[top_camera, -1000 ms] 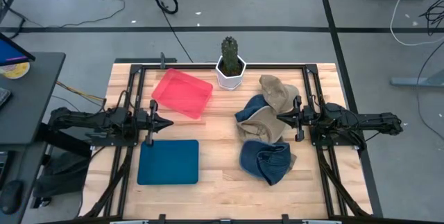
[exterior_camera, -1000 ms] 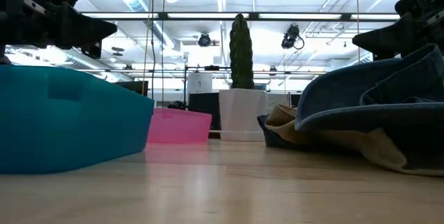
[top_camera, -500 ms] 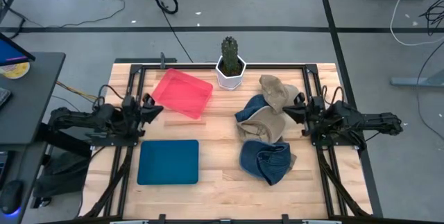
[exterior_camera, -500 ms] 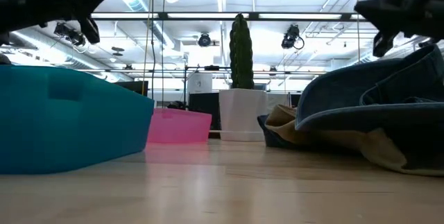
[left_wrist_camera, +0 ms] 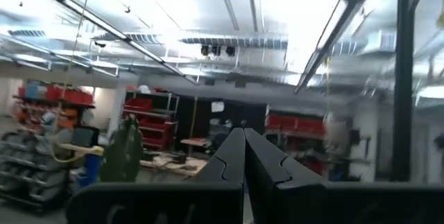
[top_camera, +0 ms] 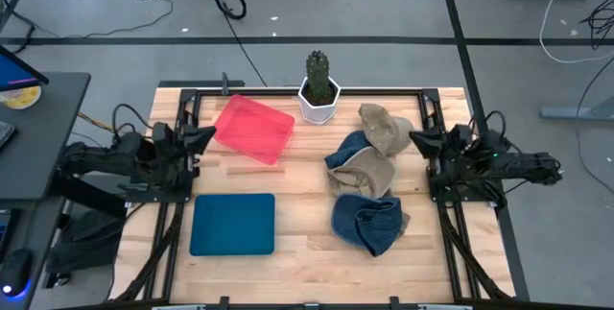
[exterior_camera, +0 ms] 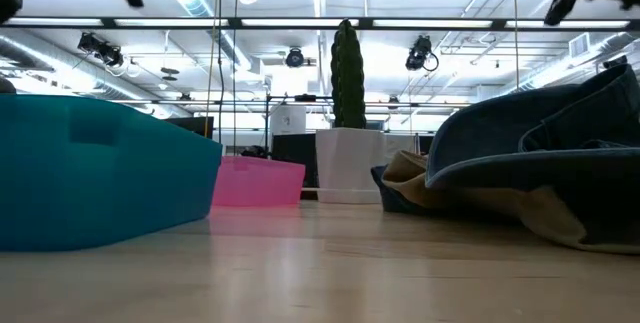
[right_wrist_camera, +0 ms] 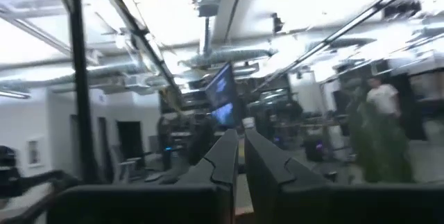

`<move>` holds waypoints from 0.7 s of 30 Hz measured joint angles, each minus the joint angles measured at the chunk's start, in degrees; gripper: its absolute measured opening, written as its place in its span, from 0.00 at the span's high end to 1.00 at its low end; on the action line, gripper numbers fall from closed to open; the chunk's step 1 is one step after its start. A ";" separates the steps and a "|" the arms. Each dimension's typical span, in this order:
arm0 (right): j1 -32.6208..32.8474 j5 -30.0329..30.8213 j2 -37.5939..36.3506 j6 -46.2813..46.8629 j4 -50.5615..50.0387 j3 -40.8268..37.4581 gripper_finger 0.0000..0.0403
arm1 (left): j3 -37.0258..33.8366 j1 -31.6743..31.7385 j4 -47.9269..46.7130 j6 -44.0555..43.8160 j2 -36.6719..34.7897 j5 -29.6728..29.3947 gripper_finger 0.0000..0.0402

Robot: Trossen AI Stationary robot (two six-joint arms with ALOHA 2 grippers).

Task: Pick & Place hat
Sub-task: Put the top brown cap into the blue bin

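Wood table (top_camera: 307, 252) w/ hats (top_camera: 366, 222); both claws closed, raised at sides

At least four soft hats lie crumpled on the right half of the table, none of them held. A tan hat (top_camera: 383, 128) sits farthest back, slumped in folds. Just in front of it, touching, lies a second tan hat, the pale inside turned up, overlapping a blue denim hat to its back left. Nearest the front edge rests a second blue denim hat (top_camera: 367, 224), folded over on itself; in the low view its brim (exterior_camera: 540, 168) arches up over a strip of tan lining.
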 joint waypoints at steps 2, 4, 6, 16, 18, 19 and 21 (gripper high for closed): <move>0.00 1.58 2.50 -2.19 -0.10 3.91 0.92 | 3.70 0.00 -1.45 1.37 3.14 -0.07 0.99; 0.00 2.90 5.02 -4.71 -0.16 7.98 0.92 | 6.98 0.00 -1.56 1.67 5.77 -0.61 0.99; 0.00 4.28 7.58 -6.64 -0.15 12.15 0.92 | 10.42 0.00 -1.37 1.70 7.82 -2.43 0.99; -0.02 14.38 19.83 -1.97 -1.84 31.31 0.92 | 23.30 0.00 -8.20 6.63 12.81 -10.64 0.99; 0.01 14.27 21.68 -0.96 -4.94 34.55 0.92 | 25.09 0.00 -11.94 1.52 12.73 -10.72 0.99; 0.02 13.93 22.57 0.82 -7.26 36.13 0.92 | 25.84 0.00 -13.79 -1.24 12.69 -11.10 0.99; 0.02 11.60 24.35 5.90 -12.25 39.15 0.92 | 26.66 0.00 -16.50 -6.56 12.68 -11.58 0.99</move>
